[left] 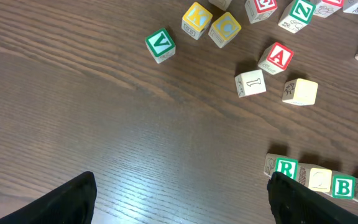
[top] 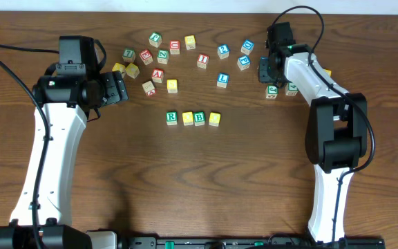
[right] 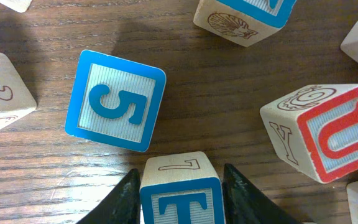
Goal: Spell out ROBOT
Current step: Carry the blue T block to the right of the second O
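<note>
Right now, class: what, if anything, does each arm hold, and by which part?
The right fingers pinch the blue T cube by its two opposite side faces. The left fingers stand wide apart and hold nothing.

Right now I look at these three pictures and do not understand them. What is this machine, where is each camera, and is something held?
Two robot arms at a wooden table. One picture looks down from above; the other two come from the wrists. Letter blocks lie scattered; four stand in a row, R and B readable. The left arm has open, empty jaws. The right arm has its jaws on either side of a blue T block; whether they grip it is unclear.
</note>
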Motion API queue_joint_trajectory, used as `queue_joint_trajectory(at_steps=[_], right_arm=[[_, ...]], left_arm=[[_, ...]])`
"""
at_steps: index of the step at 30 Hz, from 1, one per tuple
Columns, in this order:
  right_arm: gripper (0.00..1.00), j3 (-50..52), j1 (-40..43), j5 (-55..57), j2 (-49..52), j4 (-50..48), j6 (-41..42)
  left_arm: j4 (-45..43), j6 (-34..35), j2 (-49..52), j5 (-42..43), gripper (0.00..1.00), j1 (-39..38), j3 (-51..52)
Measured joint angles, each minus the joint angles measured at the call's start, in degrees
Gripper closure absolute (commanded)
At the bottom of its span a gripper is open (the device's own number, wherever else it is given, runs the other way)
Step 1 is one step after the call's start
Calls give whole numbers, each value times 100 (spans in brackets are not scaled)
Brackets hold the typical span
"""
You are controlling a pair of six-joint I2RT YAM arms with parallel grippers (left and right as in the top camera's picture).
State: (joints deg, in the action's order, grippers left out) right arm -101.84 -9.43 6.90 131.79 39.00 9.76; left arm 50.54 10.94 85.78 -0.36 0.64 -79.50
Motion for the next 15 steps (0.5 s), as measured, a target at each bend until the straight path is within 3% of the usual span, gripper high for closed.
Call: queue_joint_trajectory(at_steps=[15], right_arm=[[86, -22, -2, -2, -472, 212, -24]], left_arm=[[0, 2, 0, 0, 13, 0, 0]])
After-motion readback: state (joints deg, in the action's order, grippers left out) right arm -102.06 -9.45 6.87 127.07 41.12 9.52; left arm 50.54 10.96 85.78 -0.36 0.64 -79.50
